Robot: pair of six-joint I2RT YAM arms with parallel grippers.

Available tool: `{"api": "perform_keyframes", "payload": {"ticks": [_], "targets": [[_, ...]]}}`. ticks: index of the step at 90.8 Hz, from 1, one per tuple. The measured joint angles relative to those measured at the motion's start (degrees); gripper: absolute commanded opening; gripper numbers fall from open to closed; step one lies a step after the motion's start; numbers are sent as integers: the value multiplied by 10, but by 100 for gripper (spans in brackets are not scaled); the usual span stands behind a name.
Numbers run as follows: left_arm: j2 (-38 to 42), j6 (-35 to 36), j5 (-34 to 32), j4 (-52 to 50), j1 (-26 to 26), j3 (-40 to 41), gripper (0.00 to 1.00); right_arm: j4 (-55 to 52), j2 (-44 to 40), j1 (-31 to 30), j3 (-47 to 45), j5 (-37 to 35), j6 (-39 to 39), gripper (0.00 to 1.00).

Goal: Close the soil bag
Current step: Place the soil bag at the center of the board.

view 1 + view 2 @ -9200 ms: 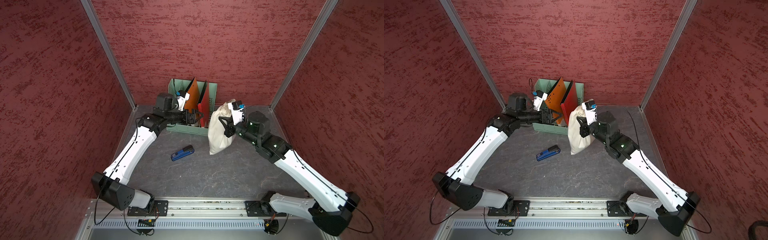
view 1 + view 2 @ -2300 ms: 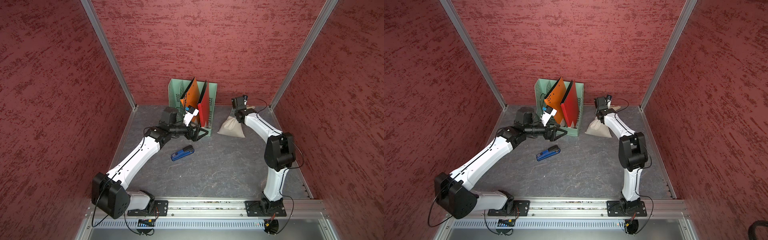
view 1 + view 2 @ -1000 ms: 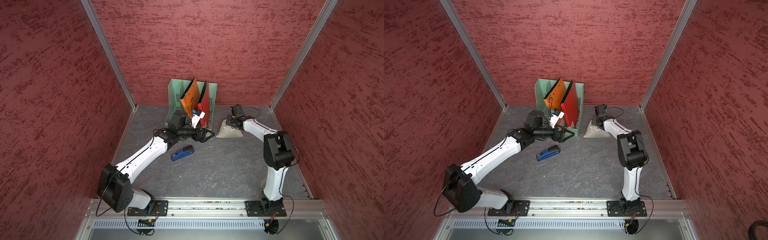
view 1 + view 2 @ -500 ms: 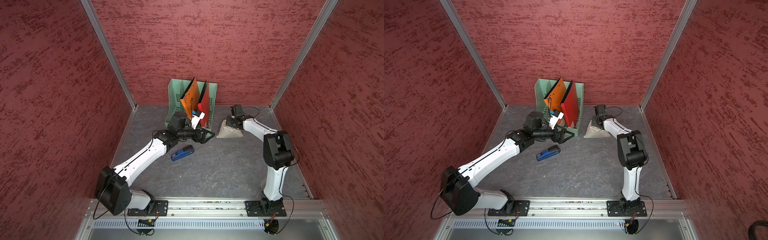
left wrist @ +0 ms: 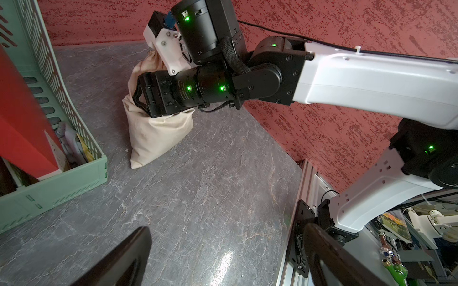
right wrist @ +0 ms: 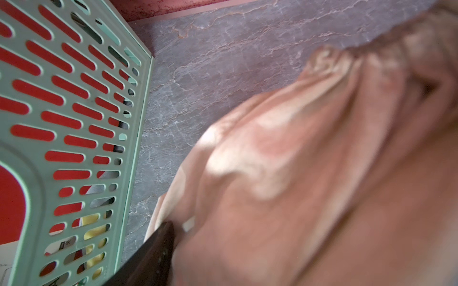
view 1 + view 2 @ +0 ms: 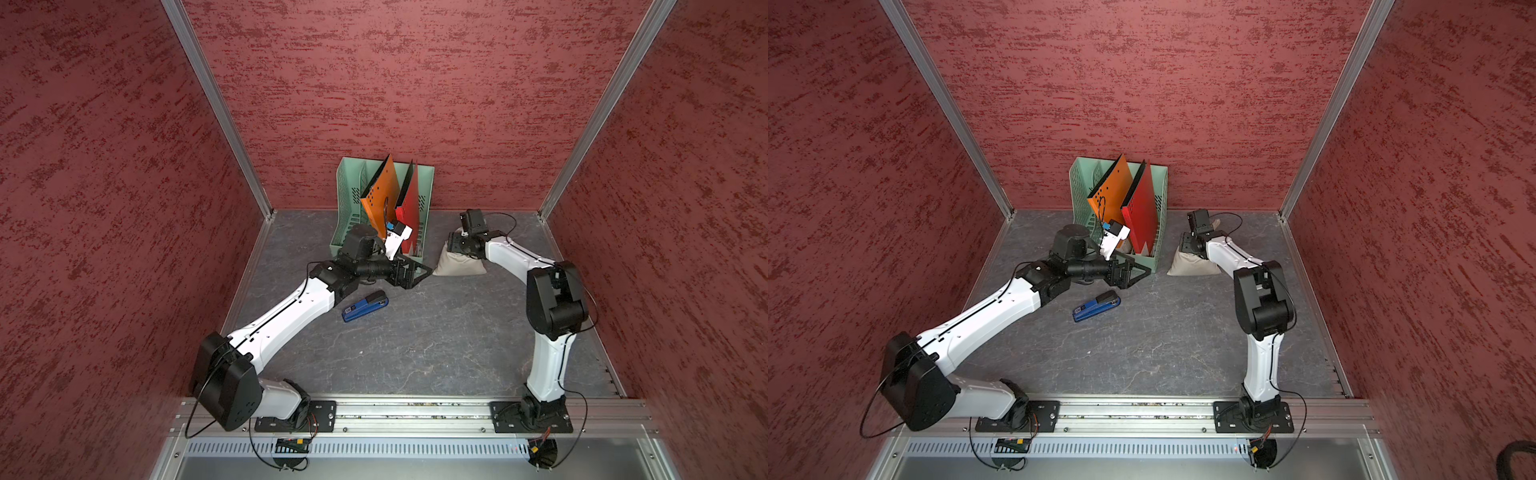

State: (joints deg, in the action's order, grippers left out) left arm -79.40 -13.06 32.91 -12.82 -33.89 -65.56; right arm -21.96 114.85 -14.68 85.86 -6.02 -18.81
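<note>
Right gripper [image 5: 135, 95] rests with jaws spread against the upper cloth of the soil bag [image 7: 459, 266], which slumps on the grey table [image 7: 415, 353] right of centre in a top view, just right of the green file rack [image 7: 347, 199]. Left gripper [image 7: 422, 274], jaws wide apart and empty, hovers just left of the bag, with a blue stapler [image 7: 364, 306] at its lower left.

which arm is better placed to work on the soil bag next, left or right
Right. The right tool sits against the soil bag, just below its gathered neck. The left tool hangs open by the green file rack, apart from the bag, so it would probably need to travel first.
</note>
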Motion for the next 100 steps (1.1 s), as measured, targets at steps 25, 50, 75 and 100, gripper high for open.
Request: {"api": "perform_keyframes", "payload": {"ticks": [25, 50, 75, 100], "targets": [[0, 3, 0, 0, 0, 0, 100, -6, -3, 0, 0, 3, 2, 88], [7, 11, 0, 0, 1, 3, 100, -23, -3, 0, 9, 4, 8, 97], [12, 11, 2, 0, 2, 20, 100, -32, -7, 0, 9, 5, 13, 98], [13, 11, 2, 2, 5, 25, 100, -46, -22, 0, 9, 10, 19, 98]]}}
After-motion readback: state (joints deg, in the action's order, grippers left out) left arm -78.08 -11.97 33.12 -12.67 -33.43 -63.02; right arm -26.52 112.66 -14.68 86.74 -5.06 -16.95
